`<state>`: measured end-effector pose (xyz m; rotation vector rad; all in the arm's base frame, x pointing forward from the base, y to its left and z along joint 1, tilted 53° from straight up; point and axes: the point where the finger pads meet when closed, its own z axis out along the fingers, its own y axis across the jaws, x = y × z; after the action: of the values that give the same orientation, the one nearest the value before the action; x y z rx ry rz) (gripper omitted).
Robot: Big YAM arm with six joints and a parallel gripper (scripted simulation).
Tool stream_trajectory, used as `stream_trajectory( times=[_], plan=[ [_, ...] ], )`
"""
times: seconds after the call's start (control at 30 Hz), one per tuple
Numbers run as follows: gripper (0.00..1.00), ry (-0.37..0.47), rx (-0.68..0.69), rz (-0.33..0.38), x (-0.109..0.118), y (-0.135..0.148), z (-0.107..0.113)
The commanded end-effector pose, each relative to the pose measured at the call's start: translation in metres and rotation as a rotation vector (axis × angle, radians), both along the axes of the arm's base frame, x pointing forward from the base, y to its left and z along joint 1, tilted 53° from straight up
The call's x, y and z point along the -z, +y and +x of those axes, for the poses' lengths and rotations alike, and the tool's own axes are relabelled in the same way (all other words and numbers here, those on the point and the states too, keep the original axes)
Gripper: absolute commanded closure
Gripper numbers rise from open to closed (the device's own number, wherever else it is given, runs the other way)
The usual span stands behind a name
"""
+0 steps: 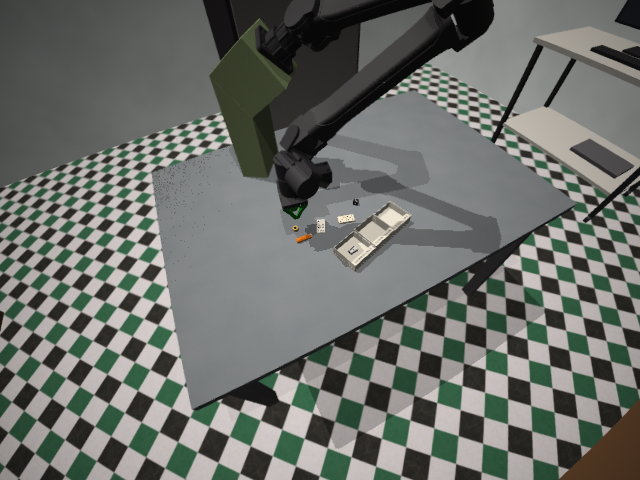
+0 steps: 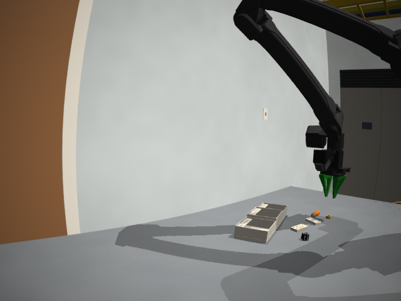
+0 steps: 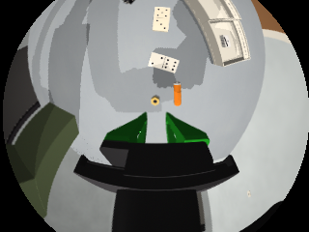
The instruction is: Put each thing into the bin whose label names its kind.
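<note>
My gripper (image 1: 295, 209) hangs above the table with its green fingers a little apart and nothing between them; it also shows in the exterior view (image 2: 332, 194) and the wrist view (image 3: 156, 130). Just ahead of it lie a small brass nut (image 1: 294, 227) (image 3: 154, 100) and an orange cylinder (image 1: 303, 237) (image 3: 178, 95). Two white dominoes (image 1: 321, 225) (image 1: 345, 218) and a black die (image 1: 355, 201) lie further on. A row of three joined white bins (image 1: 372, 235) (image 2: 260, 221) stands to the right. The near bin holds a small dark thing (image 1: 353, 251). The labels are too small to read.
An olive-green block (image 1: 248, 98) stands tall behind the gripper beside the arm. A shelf unit (image 1: 584, 103) stands off the table at the right.
</note>
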<state>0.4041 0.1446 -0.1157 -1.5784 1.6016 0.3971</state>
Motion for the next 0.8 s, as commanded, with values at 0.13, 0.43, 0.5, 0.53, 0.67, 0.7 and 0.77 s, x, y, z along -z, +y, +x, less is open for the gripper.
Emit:
stream_trajectory(
  times=[0.13,0.43,0.5,0.53,0.67,0.7,0.77],
  plan=[
    [0.70,-0.061,-0.024,-0.004,0.002,0.000,0.003],
    [0.70,-0.003,0.001,-0.008,0.013,-0.009,-0.005],
    [0.70,-0.006,0.003,-0.008,0.013,-0.010,-0.006],
    [0.70,-0.008,0.002,-0.008,0.013,-0.010,-0.007],
    [0.70,-0.012,-0.002,-0.007,0.014,-0.009,-0.011],
    [0.70,-0.012,-0.001,-0.007,0.014,-0.009,-0.011],
    [0.70,-0.010,-0.001,-0.007,0.014,-0.009,-0.012]
  ],
)
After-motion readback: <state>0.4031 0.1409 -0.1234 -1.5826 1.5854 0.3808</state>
